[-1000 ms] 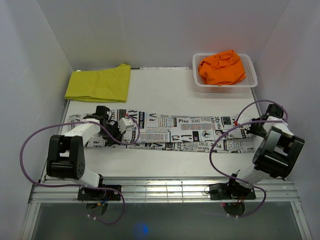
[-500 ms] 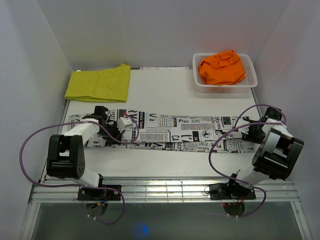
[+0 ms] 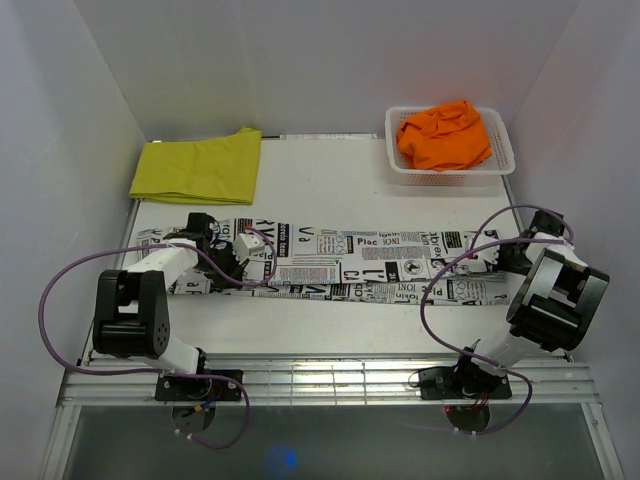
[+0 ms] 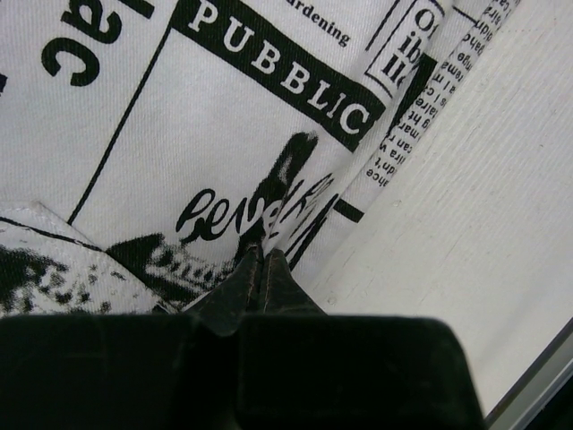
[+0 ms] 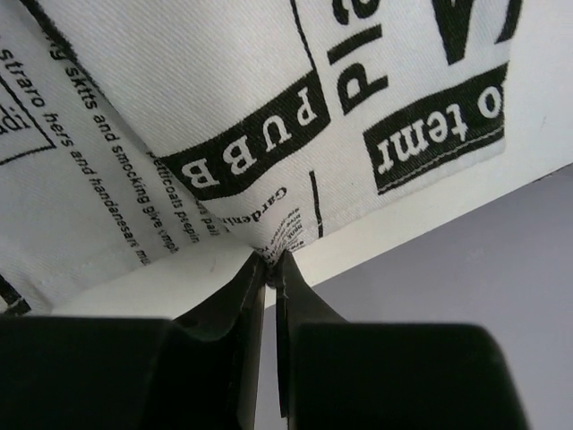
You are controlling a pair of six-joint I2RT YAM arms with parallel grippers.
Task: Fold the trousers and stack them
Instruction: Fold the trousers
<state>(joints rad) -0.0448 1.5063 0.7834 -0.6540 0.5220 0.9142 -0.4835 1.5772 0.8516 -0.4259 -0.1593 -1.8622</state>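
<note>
Newsprint trousers (image 3: pixel 350 265), long axis left-right, left tool (image 4: pixel 261 258) and right tool (image 5: pixel 271 260) clenched on its edges

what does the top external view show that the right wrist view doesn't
Only top external: the yellow trousers, the orange trousers in the basket, and the full length of the newspaper-print trousers. Only right wrist: the right gripper pinched shut on that pair's hem edge, with the print readable. Both: the newspaper-print trousers and the white table.
</note>
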